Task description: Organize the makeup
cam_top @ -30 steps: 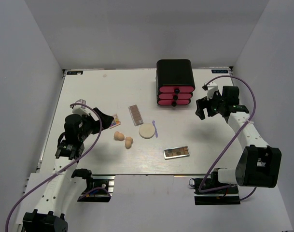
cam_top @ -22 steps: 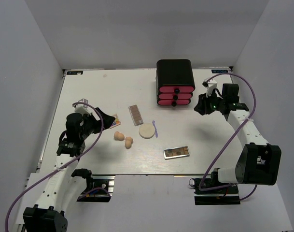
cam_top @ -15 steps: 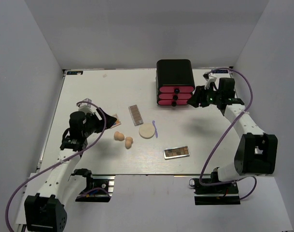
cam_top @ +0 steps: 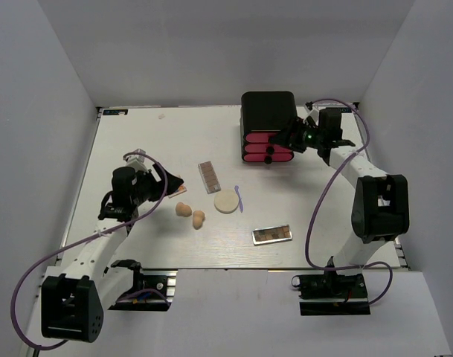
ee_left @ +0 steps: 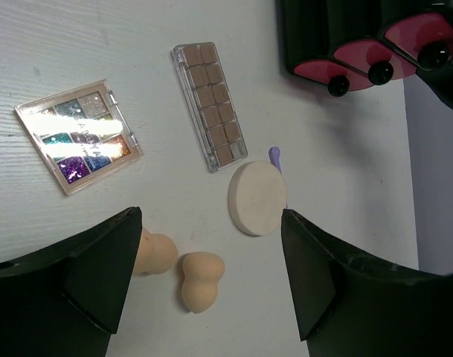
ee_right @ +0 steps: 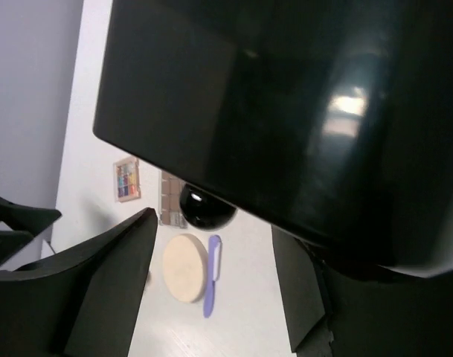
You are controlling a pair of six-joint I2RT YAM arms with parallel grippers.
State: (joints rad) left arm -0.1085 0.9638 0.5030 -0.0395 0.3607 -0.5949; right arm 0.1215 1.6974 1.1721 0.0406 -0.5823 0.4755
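Left wrist view: a black finger (ee_left: pixel 85 282) half hides one peach egg-shaped sponge (ee_left: pixel 158 254); the thin purple stick (ee_left: pixel 275 156) seemingly slips under the round cream puff (ee_left: pixel 257 199).

A robotics lab cell: plain pale panel walls (cam_top: pixel 47 89) box in a white wooden counter (cam_top: pixel 144 141) with purple-cabled robot arms (cam_top: pixel 378 208).

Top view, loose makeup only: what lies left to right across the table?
Peach egg-shaped sponge → second peach egg-shaped sponge → slim rectangular palette of brown squares → round cream puff → thin purple stick → second slim brown palette.
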